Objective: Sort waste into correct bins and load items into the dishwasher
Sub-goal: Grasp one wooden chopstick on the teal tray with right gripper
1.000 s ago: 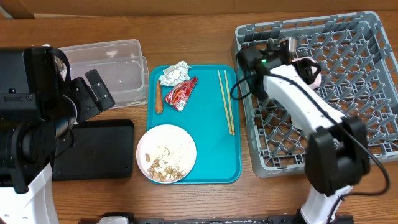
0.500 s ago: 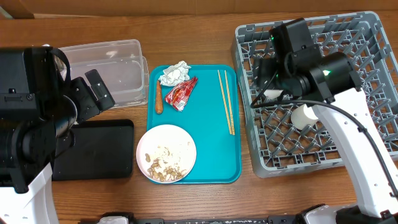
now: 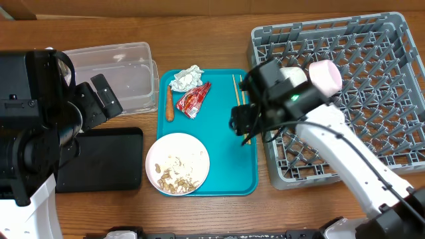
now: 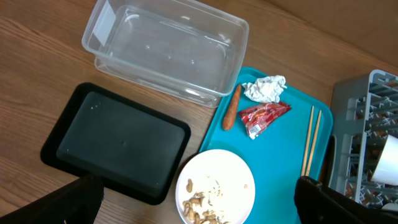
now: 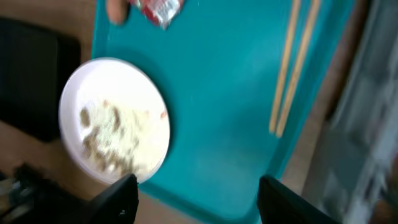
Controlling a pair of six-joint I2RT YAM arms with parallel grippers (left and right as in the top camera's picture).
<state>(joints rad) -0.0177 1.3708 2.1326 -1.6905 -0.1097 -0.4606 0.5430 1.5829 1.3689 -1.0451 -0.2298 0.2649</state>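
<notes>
A white plate point(image 3: 178, 164) with rice and brown scraps lies at the teal tray's front. A crumpled napkin point(image 3: 186, 79), red wrapper point(image 3: 194, 99) and carrot stick point(image 3: 169, 105) lie at its back. The chopsticks point(image 3: 239, 93) lie along its right side, partly under my right arm. My right gripper point(image 3: 242, 123) point(image 5: 198, 208) is open and empty, above the tray beside the chopsticks point(image 5: 292, 68). A pinkish bowl point(image 3: 325, 76) sits in the grey rack point(image 3: 378, 99). A white cup point(image 4: 385, 158) shows in the rack. My left gripper point(image 3: 106, 96) point(image 4: 199, 211) is open and empty.
The clear tub point(image 3: 119, 73) stands left of the teal tray point(image 3: 226, 166), and the black tray point(image 3: 106, 159) lies in front of the tub. The rack fills the right side. My left arm's wrist and gripper cover the far left.
My right arm has swung left from over the rack to above the tray's right side. The pinkish bowl now shows uncovered in the rack. The left arm has not moved.
</notes>
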